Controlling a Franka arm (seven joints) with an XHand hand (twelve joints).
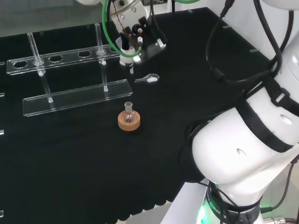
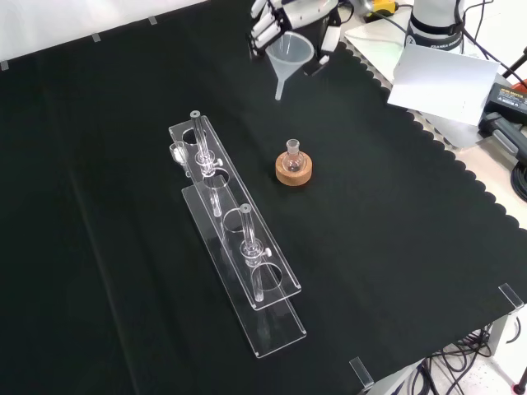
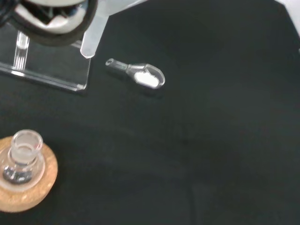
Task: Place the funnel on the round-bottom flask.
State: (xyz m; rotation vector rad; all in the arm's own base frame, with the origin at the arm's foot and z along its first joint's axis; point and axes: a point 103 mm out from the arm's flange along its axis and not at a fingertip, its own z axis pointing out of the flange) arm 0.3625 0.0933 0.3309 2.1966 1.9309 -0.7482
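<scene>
You see the hand at the top of the front view with its fingers curled round the rim of the clear funnel, which it carries aloft, spout pointing down, well above the black cloth. The grip sits at the wide cone, so the spout hangs free to enter a neck. Note the round-bottom flask: it stands upright in a cork ring near the middle of the cloth, neck open and empty; the ring is there because a round base cannot stand alone. In the front view the funnel hangs higher in the picture than the flask and well apart from it, so the spout is not yet over the neck. In the wrist view you find the spout tip beside the clear test-tube rack, with the flask mouth off to one side. A small clear scoop holding white powder lies on the cloth between rack and open ground; it plays no part here. The step in hand, as you may judge it, is the carry toward the flask; next comes alignment of spout and neck, where a tilted funnel could tip the light flask from its ring.
</scene>
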